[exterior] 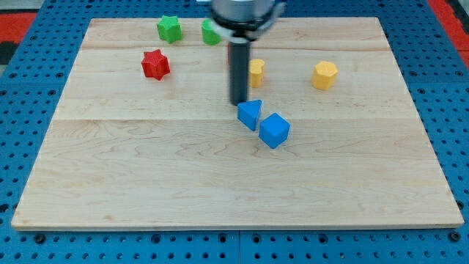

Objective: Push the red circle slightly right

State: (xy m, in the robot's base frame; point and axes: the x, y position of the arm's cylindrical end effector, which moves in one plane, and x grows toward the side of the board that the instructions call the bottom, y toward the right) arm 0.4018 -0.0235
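My dark rod comes down from the view's top, and my tip [239, 103] is moving low over the board just above and left of a blue triangle [249, 114]. Only a thin red sliver [229, 53] shows at the rod's left edge, above my tip. It may be the red circle, but its shape is hidden behind the rod. A red star [155, 64] lies well to the left of the rod.
A blue cube [275, 130] touches the blue triangle at its lower right. A yellow block [257, 71] sits just right of the rod and a yellow hexagon [325, 75] farther right. A green star [169, 28] and a partly hidden green block [209, 33] lie near the top edge.
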